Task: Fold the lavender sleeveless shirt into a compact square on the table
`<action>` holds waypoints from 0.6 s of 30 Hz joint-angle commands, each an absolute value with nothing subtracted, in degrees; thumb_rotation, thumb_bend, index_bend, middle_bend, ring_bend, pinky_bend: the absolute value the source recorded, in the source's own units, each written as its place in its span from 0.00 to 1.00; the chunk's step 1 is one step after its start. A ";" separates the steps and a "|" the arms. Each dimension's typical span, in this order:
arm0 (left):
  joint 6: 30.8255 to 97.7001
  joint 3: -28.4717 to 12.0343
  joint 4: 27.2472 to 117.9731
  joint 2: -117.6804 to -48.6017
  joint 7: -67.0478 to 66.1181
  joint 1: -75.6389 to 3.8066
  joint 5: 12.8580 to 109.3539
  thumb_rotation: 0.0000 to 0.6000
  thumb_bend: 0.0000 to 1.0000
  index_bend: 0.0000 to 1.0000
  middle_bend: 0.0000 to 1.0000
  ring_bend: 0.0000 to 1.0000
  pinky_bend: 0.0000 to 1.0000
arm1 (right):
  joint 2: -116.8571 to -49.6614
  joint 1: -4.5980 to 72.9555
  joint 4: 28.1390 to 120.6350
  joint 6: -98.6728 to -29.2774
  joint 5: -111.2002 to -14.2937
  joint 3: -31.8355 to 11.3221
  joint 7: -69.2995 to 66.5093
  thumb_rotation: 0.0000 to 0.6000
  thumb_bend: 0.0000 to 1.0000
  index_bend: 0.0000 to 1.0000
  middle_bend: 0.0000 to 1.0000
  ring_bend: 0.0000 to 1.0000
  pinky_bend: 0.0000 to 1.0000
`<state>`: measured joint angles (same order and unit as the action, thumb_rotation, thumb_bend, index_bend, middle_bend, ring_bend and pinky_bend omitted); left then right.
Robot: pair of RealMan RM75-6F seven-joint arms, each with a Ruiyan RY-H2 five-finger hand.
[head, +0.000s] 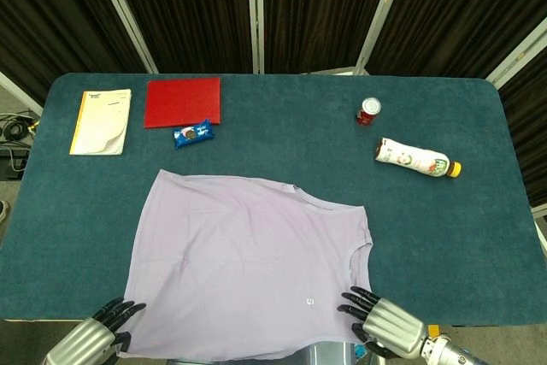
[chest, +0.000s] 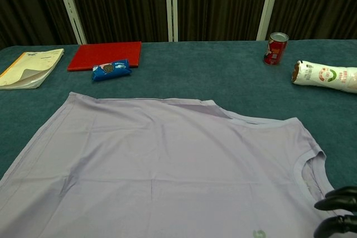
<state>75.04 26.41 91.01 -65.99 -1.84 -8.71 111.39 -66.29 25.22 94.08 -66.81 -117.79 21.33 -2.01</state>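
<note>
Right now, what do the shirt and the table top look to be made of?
The lavender shirt looks like thin, matte knit fabric, probably cotton or a blend: it lies limp with soft wrinkles and stitched hems. The table top seems covered in teal felt or short-pile cloth: a dull, slightly fuzzy surface with no glare.

Lavender sleeveless shirt (head: 248,262) is lying flat and unfolded on the table's near half, toward six o'clock, neckline facing three o'clock, hem facing nine o'clock; its near edge appears to be overhanging the table's front.
</note>
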 commanded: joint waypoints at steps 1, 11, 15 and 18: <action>74.77 26.55 91.91 -65.40 -2.40 -8.43 111.29 1.00 0.53 0.68 0.00 0.00 0.00 | -66.14 25.23 94.43 -66.92 -118.20 21.54 -1.78 1.00 0.49 0.69 0.16 0.00 0.00; 75.06 25.49 93.17 -64.77 -2.97 -8.10 111.22 1.00 0.53 0.68 0.00 0.00 0.00 | -65.75 25.30 95.15 -66.59 -117.02 20.82 -1.53 1.00 0.50 0.70 0.16 0.00 0.00; 75.76 23.89 93.46 -64.92 -2.41 -8.21 110.47 1.00 0.53 0.68 0.00 0.00 0.00 | -65.78 25.31 95.08 -66.53 -115.00 19.48 -1.99 1.00 0.50 0.70 0.16 0.00 0.00; 76.35 22.39 94.09 -64.87 -2.38 -8.44 109.56 1.00 0.53 0.67 0.00 0.00 0.00 | -65.53 25.66 95.35 -66.09 -113.45 18.60 -2.88 1.00 0.50 0.70 0.16 0.00 0.00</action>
<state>76.01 22.99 93.74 -64.89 -2.45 -8.31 110.02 -65.66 25.47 95.22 -66.32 -114.02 19.04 -2.45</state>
